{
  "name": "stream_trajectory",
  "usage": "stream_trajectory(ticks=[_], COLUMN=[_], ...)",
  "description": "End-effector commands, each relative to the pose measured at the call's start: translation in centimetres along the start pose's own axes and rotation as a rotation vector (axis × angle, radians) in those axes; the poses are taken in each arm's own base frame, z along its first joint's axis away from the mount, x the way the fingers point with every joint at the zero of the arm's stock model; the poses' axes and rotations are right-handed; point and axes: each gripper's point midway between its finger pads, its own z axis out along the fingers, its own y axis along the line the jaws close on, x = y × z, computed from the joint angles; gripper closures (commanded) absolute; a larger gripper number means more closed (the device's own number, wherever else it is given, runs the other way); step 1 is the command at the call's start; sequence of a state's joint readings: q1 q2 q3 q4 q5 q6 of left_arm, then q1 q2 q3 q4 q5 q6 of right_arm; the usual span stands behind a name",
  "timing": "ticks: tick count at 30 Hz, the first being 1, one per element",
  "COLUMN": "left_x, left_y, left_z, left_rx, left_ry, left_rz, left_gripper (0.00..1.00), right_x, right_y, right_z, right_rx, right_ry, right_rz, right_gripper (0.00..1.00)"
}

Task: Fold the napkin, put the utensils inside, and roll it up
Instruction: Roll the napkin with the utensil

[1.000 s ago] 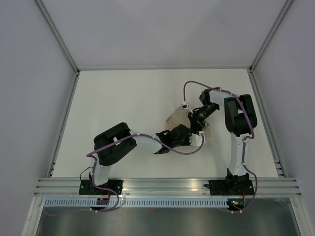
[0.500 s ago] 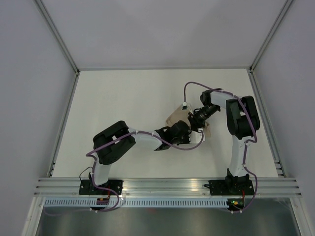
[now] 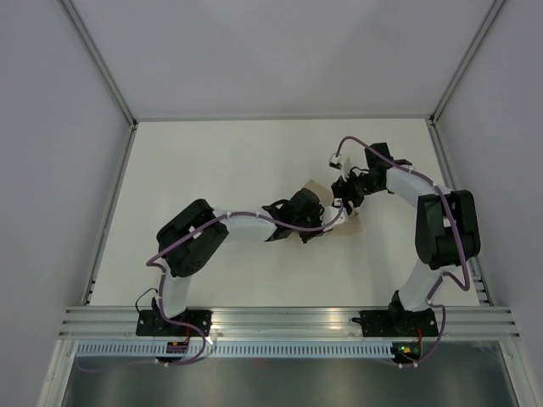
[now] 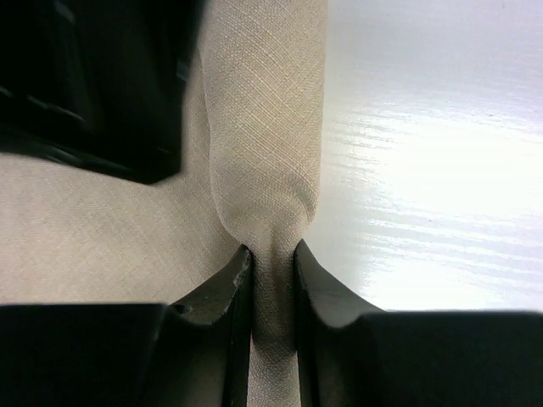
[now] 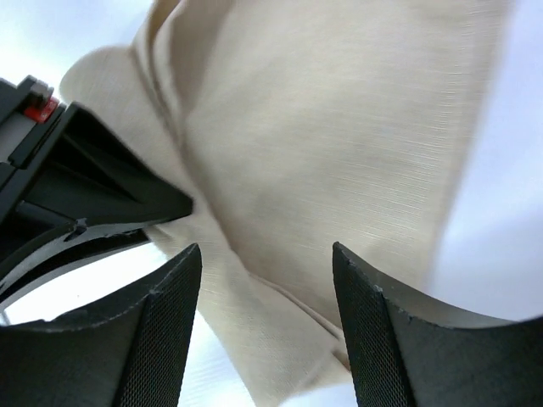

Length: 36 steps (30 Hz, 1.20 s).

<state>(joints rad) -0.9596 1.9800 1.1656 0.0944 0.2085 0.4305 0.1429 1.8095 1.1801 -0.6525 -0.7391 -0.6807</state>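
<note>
Napkin (image 4: 263, 127) is located mid-worktop, slightly right of centre, where both arms meet. It is bunched into a raised ridge, seen clearly in the left wrist view. The ridge is pinched at its near end by the left tool (image 4: 271, 275), which is clamped on the cloth with only a thin strip of fabric between the fingers (image 4: 222, 297). More beige cloth is spread flat to the left of the ridge. Bare white worktop (image 4: 424, 127) is seen to the right, washed out by glare.

The upper left of that view is blocked by a dark block (image 4: 85, 76). What it is cannot be told from this view.

In the right wrist view the cloth is seen as a broad, slightly creased sheet with layered edges at lower centre. How many layers are there cannot be counted. The right tool (image 5: 267, 326) is held with its jaws wide apart and nothing gripped. The cloth sits beyond the fingers (image 5: 165, 339), and contact cannot be confirmed. Black hardware (image 5: 76, 170) crosses the left side, partly cut off by the frame edge.

From overhead the napkin is almost fully covered by the two wrists, and only small beige slivers are exposed. Fold shape cannot be judged there. The left arm (image 3: 229, 229) is stretched low to the right. The right arm (image 3: 441, 229) is bent back towards centre.
</note>
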Motion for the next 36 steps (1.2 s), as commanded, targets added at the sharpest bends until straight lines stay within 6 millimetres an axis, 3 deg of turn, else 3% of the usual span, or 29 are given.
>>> stream_trajectory(ticks=[1, 7, 10, 16, 23, 27, 36], left_x=[5.9, 5.3, 4.9, 5.2, 6.3, 6.9, 7.8], left_y=[-4.3, -4.3, -4.3, -4.5, -5.7, -6.2, -6.4], left_z=[-0.5, -1.5, -2.0, -2.0, -1.7, -1.7, -1.8], left_rx=[0.189, 0.310, 0.365, 0.465, 0.551, 0.574, 0.604], left_ry=[0.206, 0.225, 0.243, 0.281, 0.310, 0.327, 0.354], left_rz=[-0.209, -0.380, -0.453, -0.583, -0.675, -0.708, -0.767], left_gripper=[0.98, 0.98, 0.98, 0.98, 0.98, 0.98, 0.97], right_x=[-4.1, -3.8, -3.9, -1.4, 1.9, 2.1, 2.0], right_y=[-2.3, -1.7, -0.1, 3.8, 5.5, 6.3, 7.8], right_z=[-2.9, -5.1, -6.8, -7.8, -4.7, -2.3, 0.2], right_rx=[0.153, 0.172, 0.172, 0.170, 0.190, 0.228, 0.246], right_ry=[-0.175, -0.232, -0.261, -0.258, -0.166, -0.160, -0.132], right_rz=[0.022, 0.005, -0.062, -0.222, -0.448, -0.569, -0.692], right_gripper=[0.31, 0.30, 0.30, 0.28, 0.25, 0.23, 0.23])
